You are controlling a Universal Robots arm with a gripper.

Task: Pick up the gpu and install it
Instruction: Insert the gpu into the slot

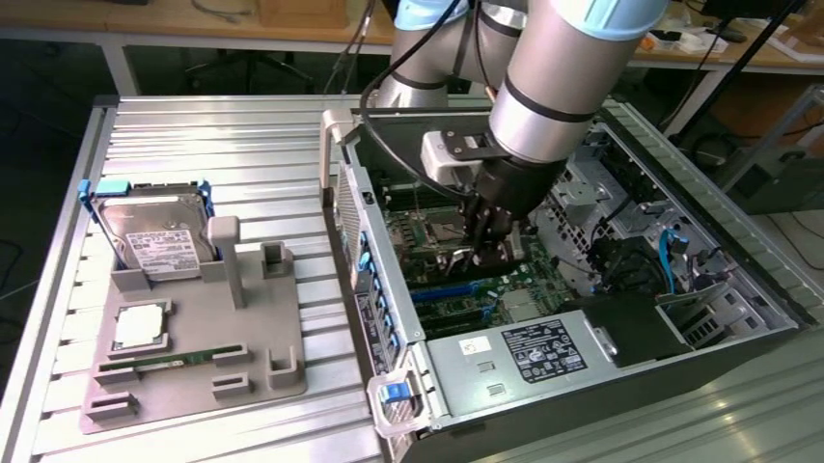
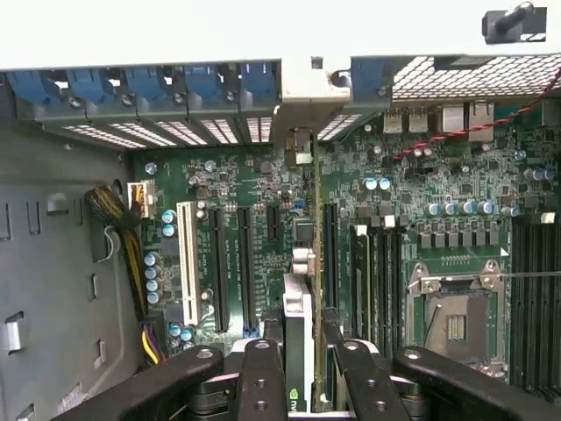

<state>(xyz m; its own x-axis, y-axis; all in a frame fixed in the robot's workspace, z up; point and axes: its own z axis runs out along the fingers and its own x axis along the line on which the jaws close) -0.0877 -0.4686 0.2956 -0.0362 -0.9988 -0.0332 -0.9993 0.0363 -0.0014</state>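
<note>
two jaws clench the gpu edge-on over the motherboard; done well, i judge, the card goes in square to the board, pressed evenly.

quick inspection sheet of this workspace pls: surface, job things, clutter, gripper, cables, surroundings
surface: slatted metal table carrying a grey fixture tray and an open pc case
job's things: gpu held edge-on over the motherboard slots; cannot tell if it is seated
clutter: hard drive, cpu and ram stick in the tray
grippers: gripper inside the case, shut on the gpu
cables: yellow and black wires, red wire and blue cables in the case
surroundings: wooden benches behind the table
</note>
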